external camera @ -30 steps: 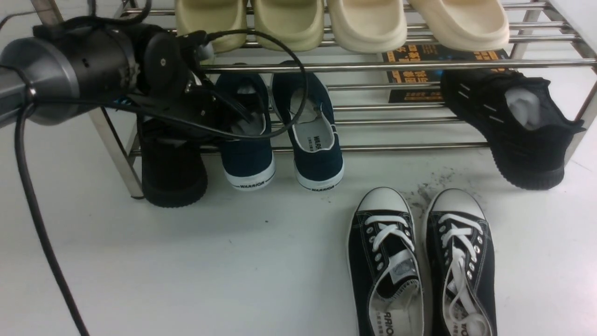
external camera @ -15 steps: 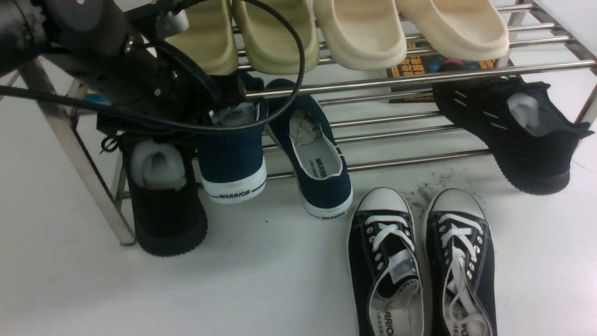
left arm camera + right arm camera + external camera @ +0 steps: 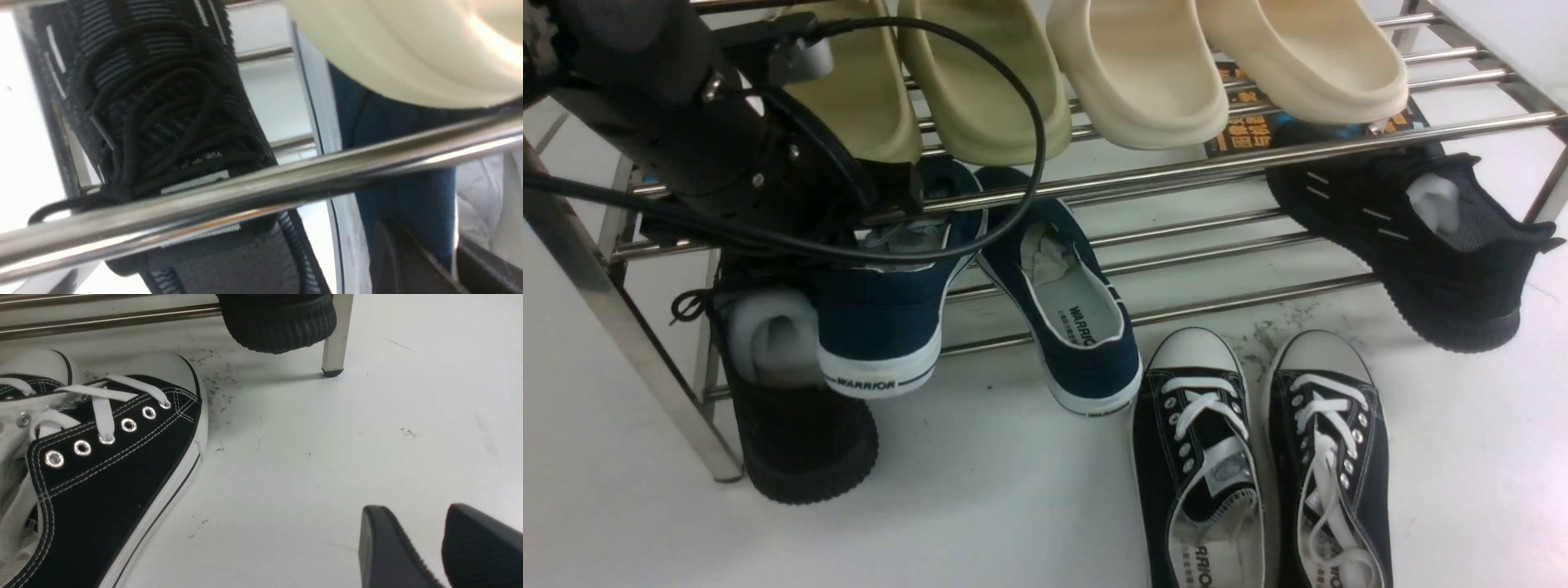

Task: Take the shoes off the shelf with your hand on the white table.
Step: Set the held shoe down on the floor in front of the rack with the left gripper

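Note:
My left gripper (image 3: 890, 224) is shut on the side wall of one navy-blue shoe (image 3: 882, 327). That shoe points its toe away from me at the left end of the steel shelf (image 3: 1258, 155), with its white "WARRIOR" sole facing me. In the left wrist view a dark finger (image 3: 392, 253) presses the navy canvas (image 3: 421, 204), and paper stuffing shows beside it. The other navy shoe (image 3: 1078, 327) leans on the lower bars, its heel toward the white table (image 3: 1013, 523). My right gripper (image 3: 412, 512) hovers open over the bare table, with nothing between its fingers.
A black knit sneaker (image 3: 792, 441) stands against the shelf's left leg, and another (image 3: 1429, 237) sits at the right end. Two black lace-up sneakers (image 3: 1201, 457) lie on the table in front. Cream slippers (image 3: 1135, 65) fill the top tier. A shelf leg (image 3: 337, 335) stands near my right gripper.
My left gripper has drawn the held navy shoe toward me and up. The shelf's left end has swung toward me with it, carrying the other shoes. The lace-up sneakers have stayed put.

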Robot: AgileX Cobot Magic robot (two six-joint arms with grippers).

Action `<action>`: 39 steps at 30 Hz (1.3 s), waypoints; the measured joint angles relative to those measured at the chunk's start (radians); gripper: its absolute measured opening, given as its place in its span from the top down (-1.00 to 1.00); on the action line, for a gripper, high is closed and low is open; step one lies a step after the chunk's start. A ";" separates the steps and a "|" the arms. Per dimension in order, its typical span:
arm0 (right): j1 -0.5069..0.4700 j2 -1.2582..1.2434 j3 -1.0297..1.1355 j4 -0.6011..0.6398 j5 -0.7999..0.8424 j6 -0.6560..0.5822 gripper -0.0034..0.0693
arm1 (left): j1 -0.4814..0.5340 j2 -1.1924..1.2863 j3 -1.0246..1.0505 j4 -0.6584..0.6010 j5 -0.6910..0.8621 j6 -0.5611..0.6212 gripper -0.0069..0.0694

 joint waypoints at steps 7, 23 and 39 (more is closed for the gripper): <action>0.000 0.000 0.000 0.000 0.000 0.000 0.25 | 0.000 0.079 -0.009 0.036 -0.135 -0.024 0.72; 0.000 0.000 0.000 0.000 0.000 0.000 0.25 | 0.002 0.333 -0.364 0.092 -0.006 -0.025 0.72; 0.000 0.000 0.000 0.000 0.000 0.000 0.25 | 0.085 0.400 -0.470 0.057 0.027 0.009 0.72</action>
